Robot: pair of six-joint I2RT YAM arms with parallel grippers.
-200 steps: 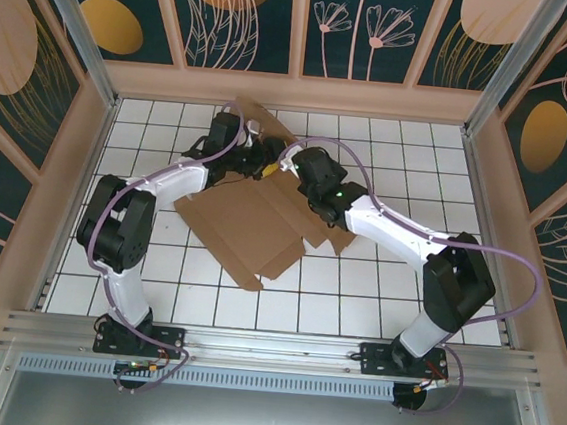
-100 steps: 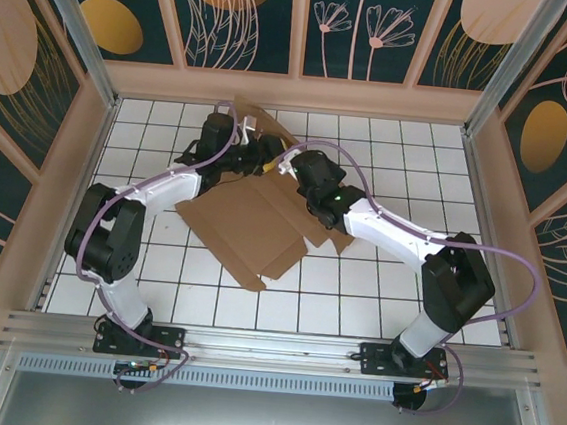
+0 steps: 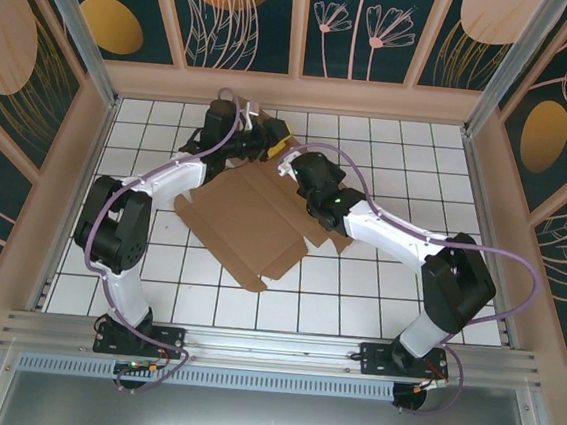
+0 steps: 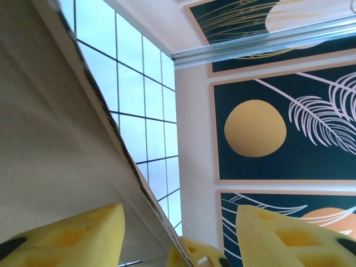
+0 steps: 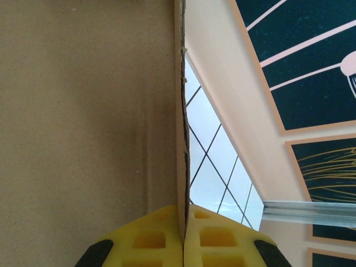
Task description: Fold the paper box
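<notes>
BOX: paper box (image 3: 251, 219) lay centre, far flap (image 3: 271, 131) tilted up | RIGHT: right gripper (image 5: 183, 242) pinched its edge | LEFT: left gripper (image 4: 178, 236) gaped astride the flap, unclamped | RISK: one-sided hold, so the flap could've twisted and creased crooked.

The foam pads of the left gripper (image 4: 181, 233) were bright yellow, patterned with moulded hollows; those of the right gripper (image 5: 183, 239) were the same yellow, black at their outer corners; between them the paper box (image 5: 89, 111) was plain matt brown, its cut edge darkly fluted; beyond the fingertips the table (image 4: 133, 94) showed white tiles ruled by dark lines; past it, the wall panels (image 4: 245, 161) were deep teal with ochre discs and pale pink feathery leaves.
</notes>
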